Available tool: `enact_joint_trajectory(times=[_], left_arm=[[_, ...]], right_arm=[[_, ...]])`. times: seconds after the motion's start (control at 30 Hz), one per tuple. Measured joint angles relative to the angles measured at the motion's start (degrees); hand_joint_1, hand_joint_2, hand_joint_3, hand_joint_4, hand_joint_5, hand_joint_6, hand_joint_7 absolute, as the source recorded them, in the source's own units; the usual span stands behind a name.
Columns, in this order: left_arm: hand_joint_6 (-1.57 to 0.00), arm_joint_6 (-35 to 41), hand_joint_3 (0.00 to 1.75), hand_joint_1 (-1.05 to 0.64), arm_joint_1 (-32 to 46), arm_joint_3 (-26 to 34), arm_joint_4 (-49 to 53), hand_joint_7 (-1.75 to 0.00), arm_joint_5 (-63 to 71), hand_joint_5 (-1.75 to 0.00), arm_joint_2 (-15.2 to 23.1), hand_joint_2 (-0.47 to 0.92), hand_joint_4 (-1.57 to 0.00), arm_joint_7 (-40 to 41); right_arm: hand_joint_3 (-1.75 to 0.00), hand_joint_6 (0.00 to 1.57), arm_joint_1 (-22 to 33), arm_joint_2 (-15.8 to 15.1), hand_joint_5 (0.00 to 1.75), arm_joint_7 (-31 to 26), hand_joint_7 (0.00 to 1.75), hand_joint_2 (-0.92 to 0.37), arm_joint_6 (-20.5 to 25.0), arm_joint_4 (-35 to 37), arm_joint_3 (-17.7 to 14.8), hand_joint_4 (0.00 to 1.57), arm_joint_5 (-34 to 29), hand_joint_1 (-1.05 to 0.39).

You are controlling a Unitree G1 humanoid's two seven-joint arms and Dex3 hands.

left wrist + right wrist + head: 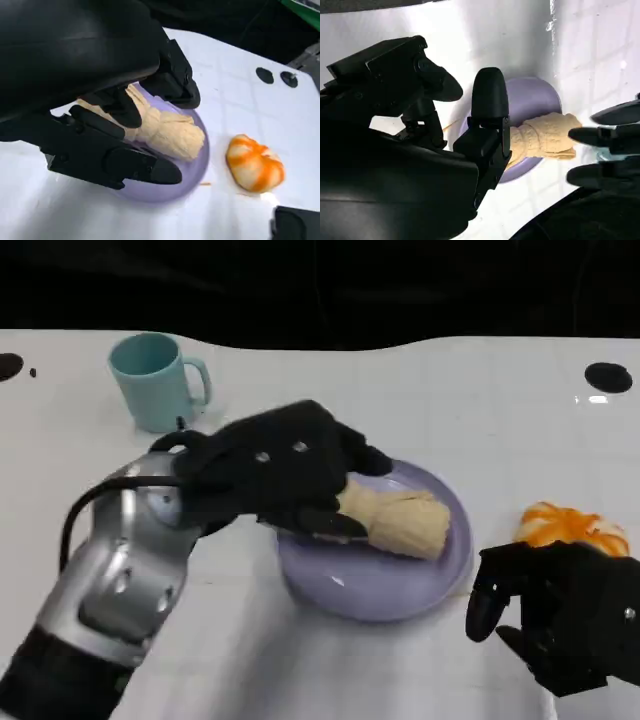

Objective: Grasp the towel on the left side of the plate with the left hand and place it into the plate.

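1. My left hand [285,475] has its fingers [117,107] spread open above one end of the towel [400,520]; the roll lies across the plate [380,585].
2. I judge the step is the withdrawal: with the fingers already spread, I'd lift straight up so nothing drags.
3. My right hand [565,615] idles near the plate, fingers loosely apart, grasping nothing.
4. An orange ball [572,527] sits right of the plate, a cup [152,380] behind my left hand; neither blocks withdrawal.

Cup [152,380] and orange object [570,527] flank plate [440,575].
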Motion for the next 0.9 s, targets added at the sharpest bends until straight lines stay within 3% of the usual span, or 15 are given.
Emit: enact_joint_trajectory(times=[0.07, 0.2, 0.27, 0.33, 0.43, 0.6, 0.9], left_arm=[[-0.83, 3.72, 0.15, -0.37, 1.61, 2.33, -3.11, -0.10, -3.55, -0.80, 0.24, 0.92, -0.71, -0.57], [-0.99, 9.59, 0.15, -0.32, 4.96, 7.74, -9.14, -0.25, -10.96, -1.09, 0.91, 0.91, -0.79, -0.57], [-0.88, 11.10, 0.44, -0.25, 6.96, 9.78, -11.86, -0.68, -14.01, -1.29, 1.70, 0.80, -0.76, -0.56], [-0.79, 13.84, 0.89, -0.20, 9.33, 11.75, -15.35, -1.01, -17.18, -1.46, 2.50, 0.60, -0.75, -0.55], [-0.79, 18.37, 1.20, -0.14, 12.55, 14.32, -20.51, -1.24, -21.11, -1.63, 3.92, 0.49, -0.79, -0.52], [-0.81, 25.80, 1.38, -0.14, 16.79, 19.04, -29.08, -1.41, -27.12, -1.73, 5.58, 0.43, -0.83, 0.87], [-0.76, 31.13, 1.41, -0.12, 31.24, 26.46, -41.79, -1.56, -35.86, -1.75, 5.53, 0.45, -0.85, 6.02]], right_arm=[[-1.04, 0.69, 0.01, -0.01, 1.73, 0.00, 1.42, -0.59, -0.20, 0.09, -0.03, 0.71, 0.01, 0.00], [-1.04, 0.68, 0.09, -0.03, 1.73, 0.00, 1.43, -0.60, -0.69, 0.31, -0.16, 0.71, 0.08, -0.01], [-1.03, 0.68, 0.12, -0.02, 1.73, 0.01, 1.43, -0.60, -0.64, 0.32, -0.24, 0.71, 0.13, -0.01], [-1.02, 0.68, 0.14, -0.03, 1.72, 0.03, 1.43, -0.60, -0.51, 0.31, -0.35, 0.70, 0.15, 0.00], [-1.01, 0.67, 0.12, -0.05, 1.72, 0.07, 1.42, -0.61, -0.41, 0.33, -0.48, 0.70, 0.15, -0.01], [-1.00, 0.68, 0.03, -0.06, 1.72, 0.18, 1.42, -0.61, -0.40, 0.36, -0.58, 0.71, 0.18, 0.00], [-1.02, 0.68, -0.21, -0.02, 1.72, 0.39, 1.41, -0.61, -0.46, 0.49, -1.11, 0.70, 0.39, -0.01]])
